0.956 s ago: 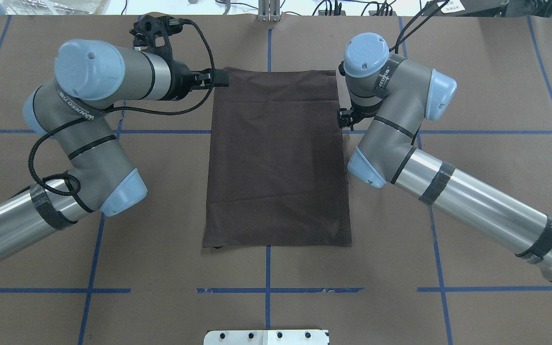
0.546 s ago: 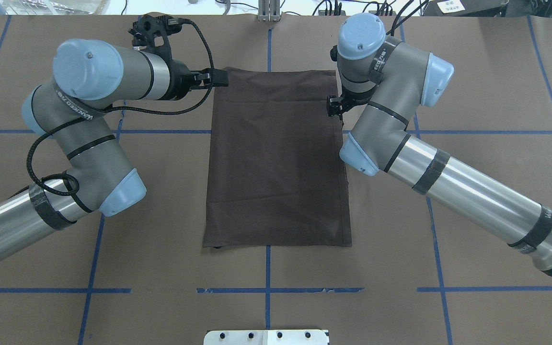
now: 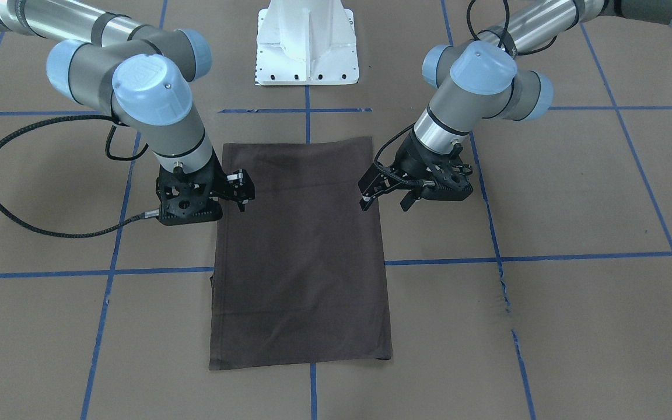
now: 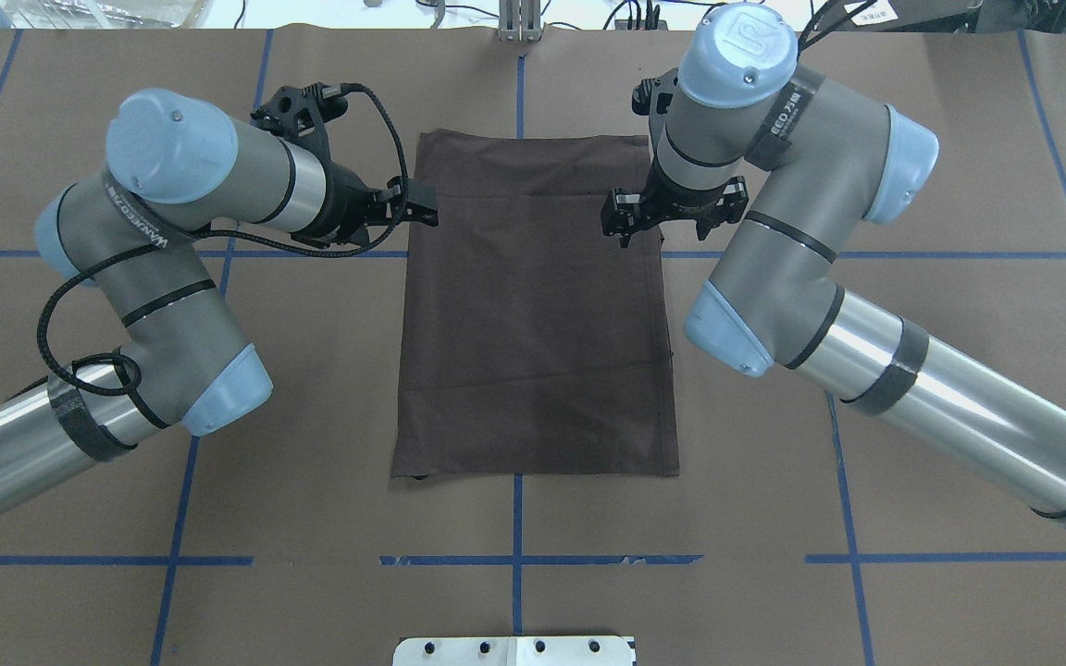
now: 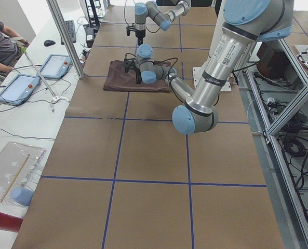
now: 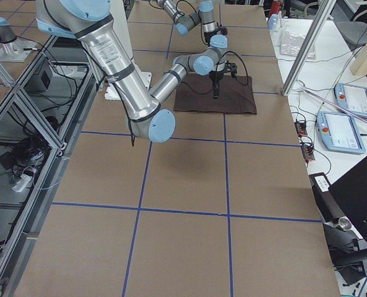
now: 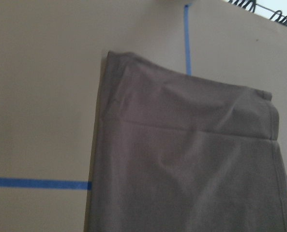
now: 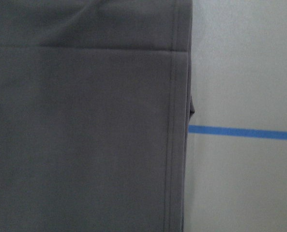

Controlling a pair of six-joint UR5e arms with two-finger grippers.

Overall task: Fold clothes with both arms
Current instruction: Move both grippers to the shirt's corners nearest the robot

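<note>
The T-shirt (image 4: 533, 314), centre frame, is soft, matt knit cloth with stitched hems. The surface (image 4: 959, 139) looks like matt brown paper crossed by smooth blue tape (image 4: 959, 254). The left arm (image 4: 172, 287) and right arm (image 4: 977, 412) show glossy silver metal tubes, matt grey housings and smooth pale-blue caps, probably plastic.

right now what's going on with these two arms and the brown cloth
It's a clothes-folding run. A dark brown T-shirt lies flat on the table as a long rectangle, its sleeves already folded in. The left gripper is at its left long edge and the right gripper is over its right edge, both toward the far end. Both look open, and neither holds the cloth.
</note>
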